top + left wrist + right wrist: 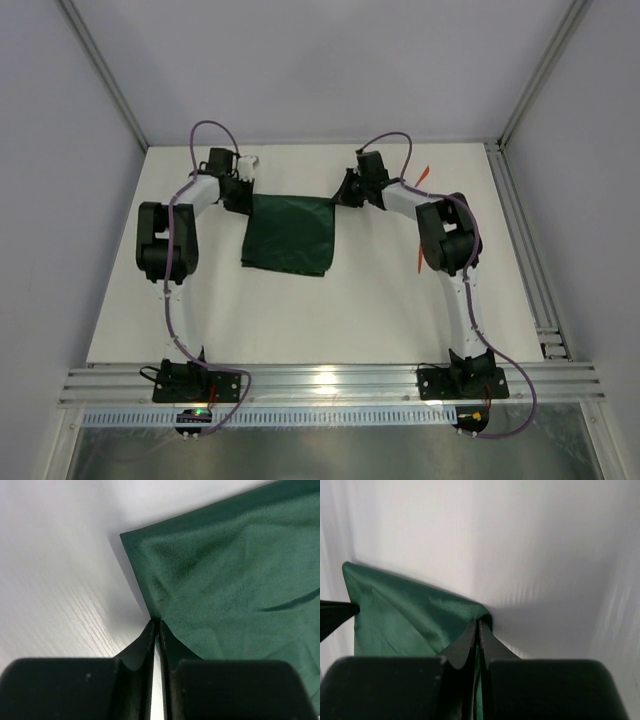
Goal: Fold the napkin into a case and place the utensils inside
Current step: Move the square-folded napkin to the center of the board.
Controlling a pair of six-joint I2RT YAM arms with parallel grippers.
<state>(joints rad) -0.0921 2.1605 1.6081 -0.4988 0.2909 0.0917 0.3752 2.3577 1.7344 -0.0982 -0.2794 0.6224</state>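
The left gripper (156, 625) and right gripper (477, 626) are each pinching a far corner of the napkin (290, 232), which is lying mid-table, while the orange utensils (423, 176) are lying beside the right arm.

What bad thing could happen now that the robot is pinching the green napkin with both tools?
1. Both the left tool and the right tool pinch only the very edge of the napkin, so the cloth could slip out when lifted.
2. If the arms pull apart unevenly, the fold may end up crooked.
3. An orange utensil lies right beside the right arm, which might knock it away.
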